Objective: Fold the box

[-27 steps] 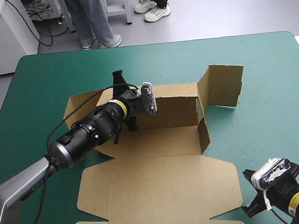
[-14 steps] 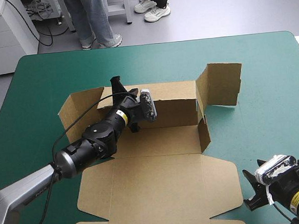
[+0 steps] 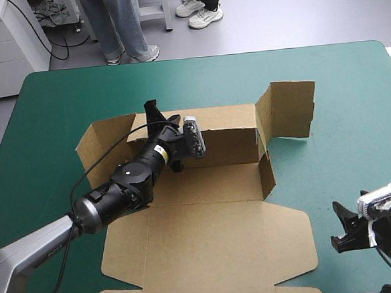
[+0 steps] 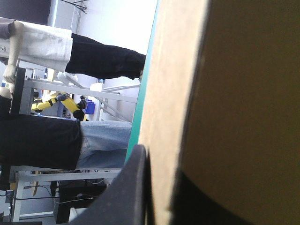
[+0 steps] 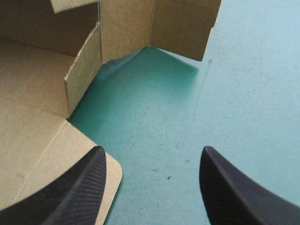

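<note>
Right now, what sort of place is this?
Probably a robot test bench: a teal-green covered table, a cut brown board box partly raised on it, left gripper shut on its far wall, right gripper open.

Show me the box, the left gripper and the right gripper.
box [image 3: 209,243], high view, flat lid panel.
left gripper [image 3: 158,115], high view, fingertips at back wall.
right gripper [image 5: 152,154], right wrist view, between its fingertips.

The brown box [image 3: 209,239] lies on the middle of the teal-green counter [image 3: 339,83], half formed. Its long wall [image 3: 225,134] toward the counter's far edge stands upright, with a flap [image 3: 290,110] raised at each end. The lid panel [image 3: 209,249] lies flat toward the counter's near edge.
</note>
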Robot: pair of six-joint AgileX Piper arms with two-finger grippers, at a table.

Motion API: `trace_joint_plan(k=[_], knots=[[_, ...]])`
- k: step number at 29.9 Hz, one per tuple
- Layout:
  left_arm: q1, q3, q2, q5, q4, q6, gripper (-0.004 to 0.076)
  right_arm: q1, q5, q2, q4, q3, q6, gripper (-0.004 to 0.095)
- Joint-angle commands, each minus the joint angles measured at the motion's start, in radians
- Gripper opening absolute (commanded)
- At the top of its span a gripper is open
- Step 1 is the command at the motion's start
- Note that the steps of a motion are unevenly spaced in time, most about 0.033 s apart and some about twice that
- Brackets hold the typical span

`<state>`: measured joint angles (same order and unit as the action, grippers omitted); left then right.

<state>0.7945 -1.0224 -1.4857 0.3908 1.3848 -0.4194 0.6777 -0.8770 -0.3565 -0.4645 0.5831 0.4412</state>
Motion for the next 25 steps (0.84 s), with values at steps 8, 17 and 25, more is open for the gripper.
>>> trace_joint_plan(k=[8,17,25], knots=[[0.007,-0.008,0.023,-0.001,-0.047,0.03,-0.0008,0.0,-0.085,-0.291,-0.143,0.36,0.003,0.0538],[0.007,-0.008,0.058,-0.008,-0.054,0.042,-0.0002,-0.022,-0.165,-0.602,-0.201,0.748,-0.017,0.0529],[0.007,-0.008,0.058,-0.006,-0.12,0.113,-0.0002,-0.251,-0.167,-0.858,0.08,1.063,-0.267,0.0504]])
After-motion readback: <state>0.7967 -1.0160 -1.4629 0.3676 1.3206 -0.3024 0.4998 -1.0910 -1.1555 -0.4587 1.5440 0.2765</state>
